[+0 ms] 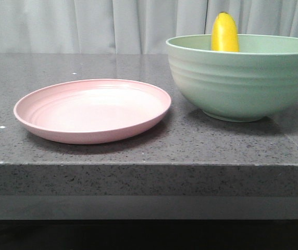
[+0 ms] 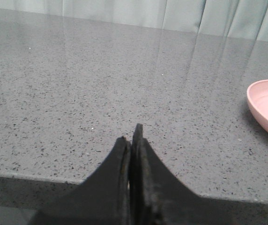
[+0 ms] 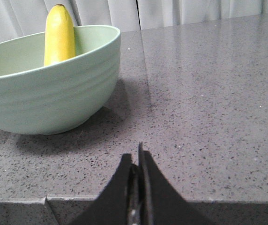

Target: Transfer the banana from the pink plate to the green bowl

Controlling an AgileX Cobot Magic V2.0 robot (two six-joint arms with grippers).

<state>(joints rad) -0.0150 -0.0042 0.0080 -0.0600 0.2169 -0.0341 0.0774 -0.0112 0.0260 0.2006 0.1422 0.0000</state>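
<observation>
The transfer looked finished. In the front view, nearest the camera at lower left, the pink plate (image 1: 92, 109) lay bare on the grey bench (image 1: 190, 151); farther back, at right, stood the green bowl (image 1: 243, 78), and above its rim at upper right rose the banana (image 1: 225, 32), standing on end inside. No arm showed in that view. By my judgement nothing remained but to keep both arms clear of the bowl — any further move called only for a retreat that did not knock it.

The wrist views supplied what the front view lacked. At the bottom of the left wrist view the left end effector (image 2: 133, 140) had its fingers pressed together on nothing, low at the bench edge, with only the plate's rim at the right edge of the frame. The right end effector (image 3: 137, 161) was likewise closed and empty at bottom centre; beyond it, upper left, the banana leaned against the bowl's far wall — its lower end hidden by the near wall.
</observation>
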